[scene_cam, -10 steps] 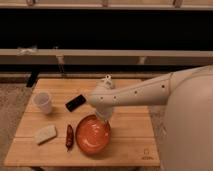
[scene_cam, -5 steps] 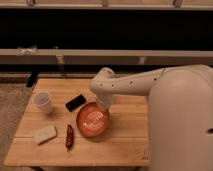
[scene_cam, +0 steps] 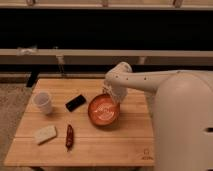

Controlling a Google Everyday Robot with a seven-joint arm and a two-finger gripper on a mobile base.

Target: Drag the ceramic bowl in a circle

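Observation:
The ceramic bowl (scene_cam: 104,110) is a wide, shallow orange-red bowl standing upright near the middle of the wooden table (scene_cam: 120,142). My white arm reaches in from the right, and the gripper (scene_cam: 113,96) hangs down at the bowl's far right rim, touching or just over it. The arm's wrist hides the fingertips.
A white cup (scene_cam: 43,102) stands at the table's left. A black flat object (scene_cam: 75,103) lies left of the bowl. A pale sponge-like block (scene_cam: 45,134) and a dark red chili-like item (scene_cam: 69,136) lie at the front left. A railing and dark wall run behind.
The bowl has slid away from the table's front and to the right, with the gripper at its rim. The arm has swung further right along with it.

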